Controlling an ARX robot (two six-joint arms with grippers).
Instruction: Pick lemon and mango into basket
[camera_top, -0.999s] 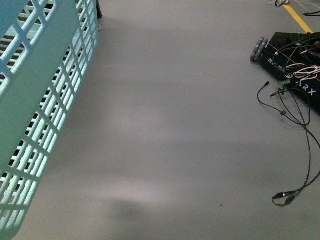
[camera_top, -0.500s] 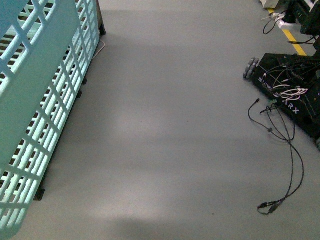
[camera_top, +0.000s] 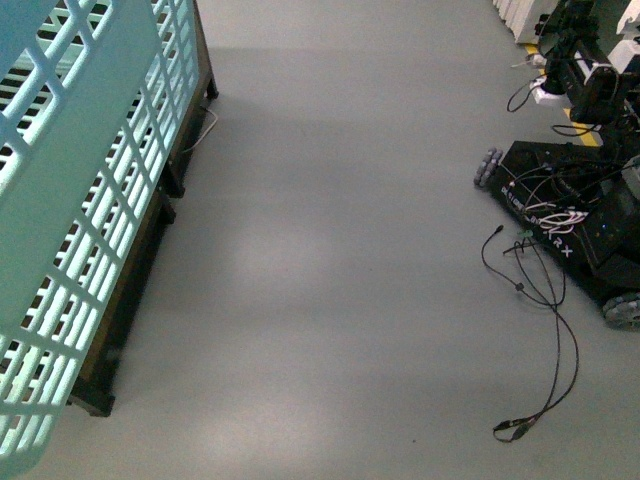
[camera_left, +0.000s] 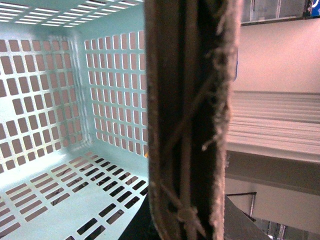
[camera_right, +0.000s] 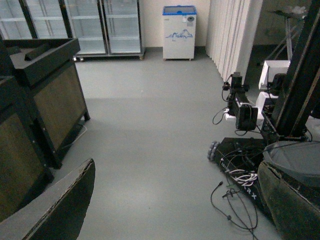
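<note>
The basket (camera_top: 60, 230) seems carried by its handle (camera_left: 190, 110), which hides the left fingers, so I cannot tell their grip; right fingers (camera_right: 60, 205) spread wide, empty, awaiting fruit

The front view swings round from a second ago. A low dark wooden counter (camera_top: 150, 270), hidden before, now shows on the grey floor (camera_top: 330, 250) beneath the light teal slotted plastic basket (camera_top: 90, 200), with its legs and long side in sight. The black wheeled robot base (camera_top: 570, 210), ahead of the right pincer (camera_right: 177, 167) and off toward one of its fingers, now sits lower and further into the picture, with another wheel showing. Its loose black cable (camera_top: 555, 340) lies nearer the middle. Beyond the base, dark upright equipment (camera_top: 585, 50) and a white power strip (camera_top: 545, 92) come into sight.
</note>
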